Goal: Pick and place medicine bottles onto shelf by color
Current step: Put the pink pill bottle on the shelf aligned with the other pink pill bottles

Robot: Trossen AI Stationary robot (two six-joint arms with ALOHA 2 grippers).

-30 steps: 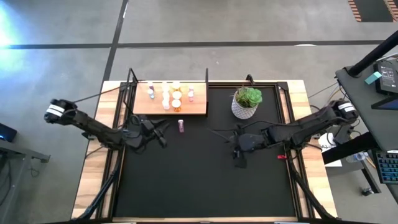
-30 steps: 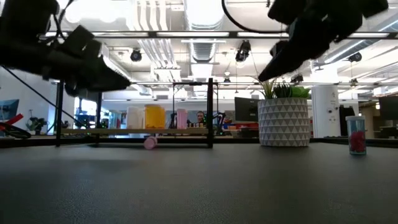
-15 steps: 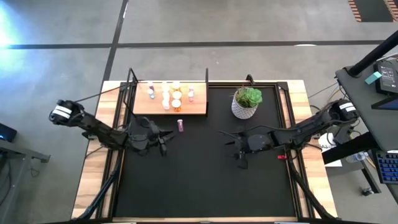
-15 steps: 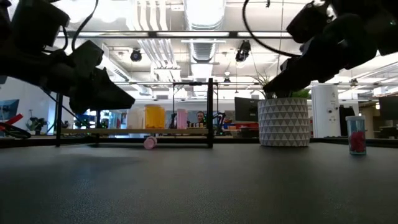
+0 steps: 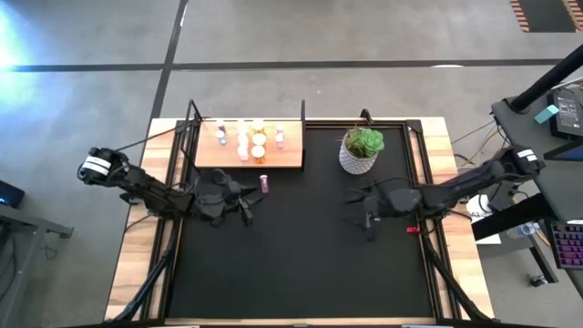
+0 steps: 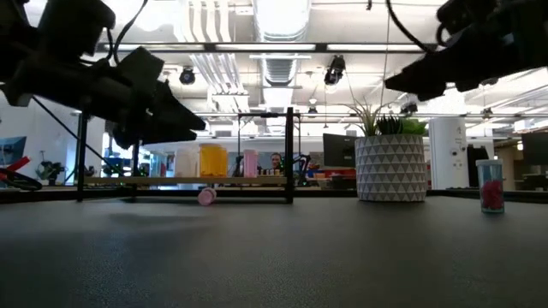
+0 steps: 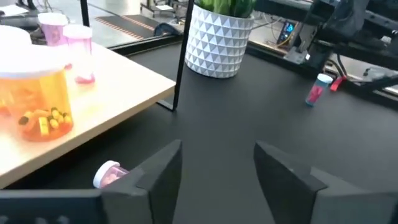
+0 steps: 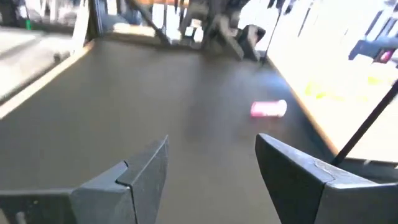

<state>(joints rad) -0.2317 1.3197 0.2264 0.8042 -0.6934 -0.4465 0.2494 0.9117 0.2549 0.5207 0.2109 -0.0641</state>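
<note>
Seen from above, the shelf [image 5: 249, 146] sits at the far edge of the black mat [image 5: 291, 264] that covers most of the tabletop [image 5: 137, 246], with a cluster of medicine bottles [image 5: 248, 138] standing on its light-wood board: white, orange and pinkish ones close together. One pink bottle [image 5: 264, 183] lies on its side on the mat just in front of the shelf's near edge, apart from the others. The left tool [image 5: 246, 208] hangs over the mat near that fallen bottle, a little to its near-left, without touching it; in the left wrist view its two dark fingers [image 7: 155, 177] stand apart with nothing between them, and the pink bottle [image 7: 107, 175] shows just beside one finger, next to the shelf board [image 7: 106, 118] that carries an orange bottle [image 7: 37, 99] with yellow pills. The right tool [image 5: 366, 219] hovers over the mat on the other side, near the white pot with a green plant [image 5: 362, 150]; its fingers [image 8: 137, 174] are spread wide and hold nothing, and its wrist view looks across the mat toward the fallen pink bottle [image 8: 268, 109]. A small red-filled bottle [image 6: 490, 185] stands alone on the right of the low view, well apart from the shelf [image 6: 184, 181].
</note>
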